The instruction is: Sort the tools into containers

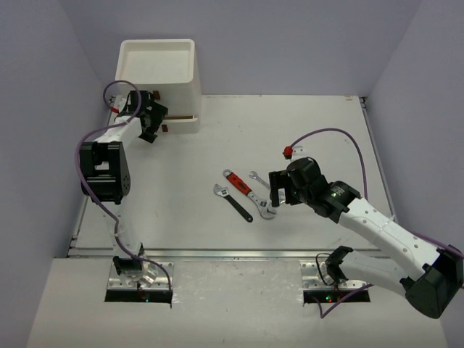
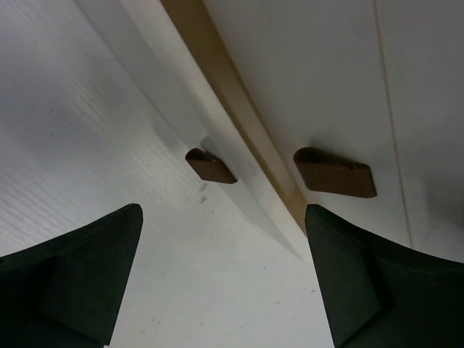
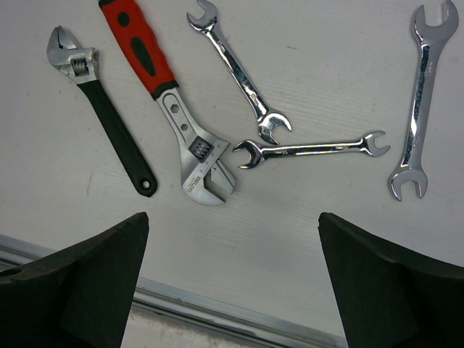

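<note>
Left gripper [image 2: 223, 246] spread just short of a drawer handle [image 2: 334, 172] on the far-left box [image 1: 181, 80]: centre on it, pinch, pull straight; right gripper [image 3: 232, 283] spread over the wrenches [image 3: 194, 148] mid-table.

Wrenches [image 1: 237, 182] right of containers [image 1: 174, 90]

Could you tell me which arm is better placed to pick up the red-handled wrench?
Right. Its open right gripper hovers over the red-handled wrench, while the left gripper is far off at the white drawer unit.
</note>
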Controlling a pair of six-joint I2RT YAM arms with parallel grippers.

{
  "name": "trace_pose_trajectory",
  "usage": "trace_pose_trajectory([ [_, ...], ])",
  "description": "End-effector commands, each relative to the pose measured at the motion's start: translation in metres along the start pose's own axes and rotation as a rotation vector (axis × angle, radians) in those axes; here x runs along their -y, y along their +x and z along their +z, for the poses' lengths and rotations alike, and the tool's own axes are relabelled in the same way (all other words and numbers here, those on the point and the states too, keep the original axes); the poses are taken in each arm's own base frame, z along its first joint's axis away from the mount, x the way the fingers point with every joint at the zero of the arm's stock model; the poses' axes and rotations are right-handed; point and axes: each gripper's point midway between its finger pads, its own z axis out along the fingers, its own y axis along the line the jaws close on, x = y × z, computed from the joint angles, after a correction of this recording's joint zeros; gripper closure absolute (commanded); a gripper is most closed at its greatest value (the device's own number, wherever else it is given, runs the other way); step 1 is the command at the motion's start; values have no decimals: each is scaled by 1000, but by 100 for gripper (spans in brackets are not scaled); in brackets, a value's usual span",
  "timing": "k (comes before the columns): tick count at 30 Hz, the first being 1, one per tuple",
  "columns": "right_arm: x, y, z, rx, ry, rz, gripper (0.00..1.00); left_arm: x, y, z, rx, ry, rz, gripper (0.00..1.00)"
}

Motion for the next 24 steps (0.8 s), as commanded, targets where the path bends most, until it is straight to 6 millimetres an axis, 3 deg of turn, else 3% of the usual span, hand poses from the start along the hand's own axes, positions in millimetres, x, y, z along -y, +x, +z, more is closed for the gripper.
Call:
trace_pose_trajectory([
  [1,-1,-8,1,35,-6,-1,1,17,-10,5,32,18,-38,9],
  [5,-2,-10,1,36,-12,-4,1,11,-11,13,38,5,-60,17],
  [12,-3,-11,-1,48,-22,3,1,9,-15,22,68,-15,-60,18],
  [21,-7,-17,-4,82,-46,21,1,-18,-14,40,87,-140,-51,18],
  [24,-8,-17,-6,96,-58,23,1,-20,-11,45,64,-163,-45,32],
])
